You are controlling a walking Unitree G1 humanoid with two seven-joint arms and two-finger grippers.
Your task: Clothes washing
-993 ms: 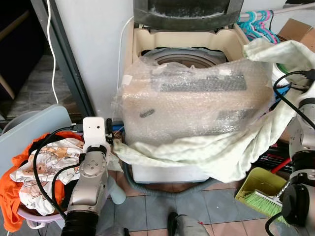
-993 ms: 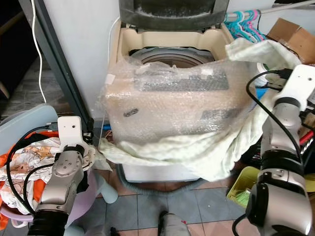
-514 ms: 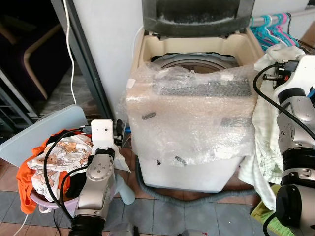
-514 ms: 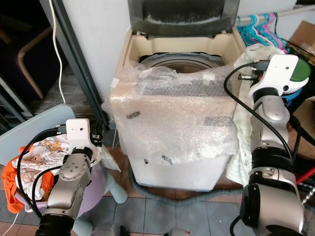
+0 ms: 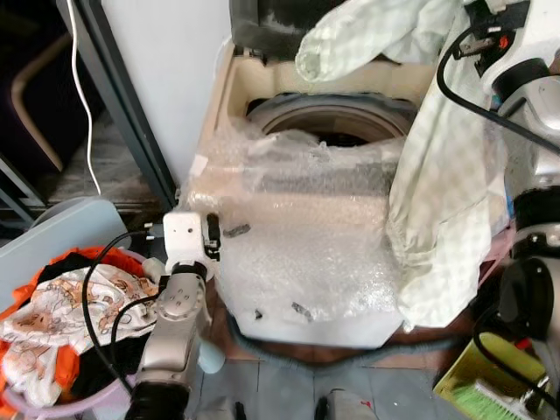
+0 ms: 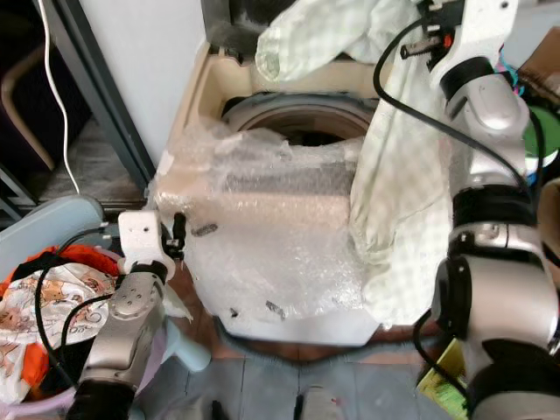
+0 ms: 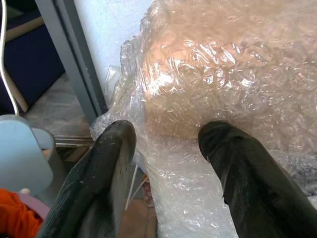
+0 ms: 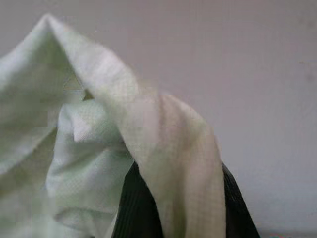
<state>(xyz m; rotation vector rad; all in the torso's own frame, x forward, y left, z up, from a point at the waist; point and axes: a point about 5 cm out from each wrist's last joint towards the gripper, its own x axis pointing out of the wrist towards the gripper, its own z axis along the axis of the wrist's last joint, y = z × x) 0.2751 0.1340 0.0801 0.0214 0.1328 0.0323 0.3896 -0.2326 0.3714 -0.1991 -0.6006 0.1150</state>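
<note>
Right arm raised high at the right of the washing machine (image 5: 262, 105), a top-loader with its drum open and its front wrapped in bubble wrap (image 5: 306, 254). The pale green cloth (image 5: 446, 175) hangs from the top of that arm: one part drapes down the machine's right side, past the bubble wrap, and another part trails across above the drum opening towards the raised lid. The head views do not show the fingertips of the right gripper (image 8: 178, 198); the right wrist view does, with the cloth lying over and between the two black fingers (image 8: 133, 208), which are closed on it against a plain wall.

Left arm low at the machine's front left corner. The left wrist view shows what the head views cannot resolve: the left gripper (image 7: 168, 148) has its fingers spread apart, holding nothing, tips just before the bubble wrap, whether touching cannot be told.

A basin of laundry (image 5: 52, 297), orange and printed white pieces, sits on the floor to the left of the left arm. A yellow dustpan (image 5: 490, 385) lies at lower right
</note>
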